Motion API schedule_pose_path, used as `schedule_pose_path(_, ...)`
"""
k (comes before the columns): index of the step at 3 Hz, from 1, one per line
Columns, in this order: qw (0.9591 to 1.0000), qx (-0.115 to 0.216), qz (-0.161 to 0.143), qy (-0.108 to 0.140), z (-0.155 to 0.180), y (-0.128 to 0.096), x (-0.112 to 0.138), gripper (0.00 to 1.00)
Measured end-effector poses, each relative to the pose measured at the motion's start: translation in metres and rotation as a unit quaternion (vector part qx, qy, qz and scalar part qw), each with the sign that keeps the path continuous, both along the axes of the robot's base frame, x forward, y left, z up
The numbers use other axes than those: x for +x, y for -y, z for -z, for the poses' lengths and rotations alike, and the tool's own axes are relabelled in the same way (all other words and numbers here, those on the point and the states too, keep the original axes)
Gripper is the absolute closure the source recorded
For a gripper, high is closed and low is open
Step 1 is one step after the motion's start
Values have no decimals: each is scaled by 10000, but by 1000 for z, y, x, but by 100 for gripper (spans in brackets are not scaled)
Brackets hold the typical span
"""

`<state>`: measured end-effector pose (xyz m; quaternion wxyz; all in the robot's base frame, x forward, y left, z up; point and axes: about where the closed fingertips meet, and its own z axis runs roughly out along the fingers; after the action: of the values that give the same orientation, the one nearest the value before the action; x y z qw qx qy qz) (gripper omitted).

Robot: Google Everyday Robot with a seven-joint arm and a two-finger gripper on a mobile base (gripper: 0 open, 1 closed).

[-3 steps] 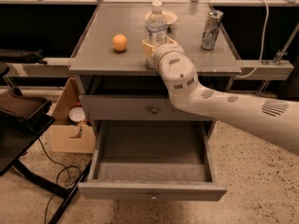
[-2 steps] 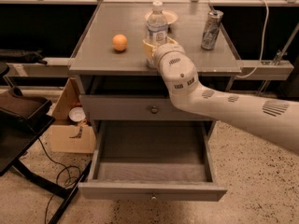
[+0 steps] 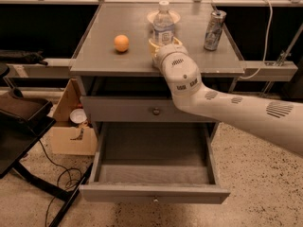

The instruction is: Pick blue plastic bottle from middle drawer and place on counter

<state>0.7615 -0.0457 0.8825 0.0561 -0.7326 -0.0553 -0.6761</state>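
The blue plastic bottle (image 3: 163,22) stands upright on the counter (image 3: 118,63), near its middle. My gripper (image 3: 164,44) is at the bottle's lower part, with a yellowish finger close on each side, opening around it. My white arm reaches in from the right, over the counter's front edge. The middle drawer (image 3: 151,174) is pulled out below, and its grey floor holds nothing.
An orange ball (image 3: 121,43) lies on the counter left of the bottle. A silver drink can (image 3: 214,30) stands to the right, and a white dish (image 3: 150,17) sits behind the bottle. The upper drawer (image 3: 155,111) is closed. A cardboard box (image 3: 71,126) and black furniture (image 3: 19,122) stand at the left.
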Motion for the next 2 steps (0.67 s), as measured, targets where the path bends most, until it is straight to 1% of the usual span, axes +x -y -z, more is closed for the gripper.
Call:
schedule_pose_path(1, 10000, 0, 0, 0, 0, 0, 0, 13)
schedule_pose_path(2, 10000, 0, 0, 0, 0, 0, 0, 0)
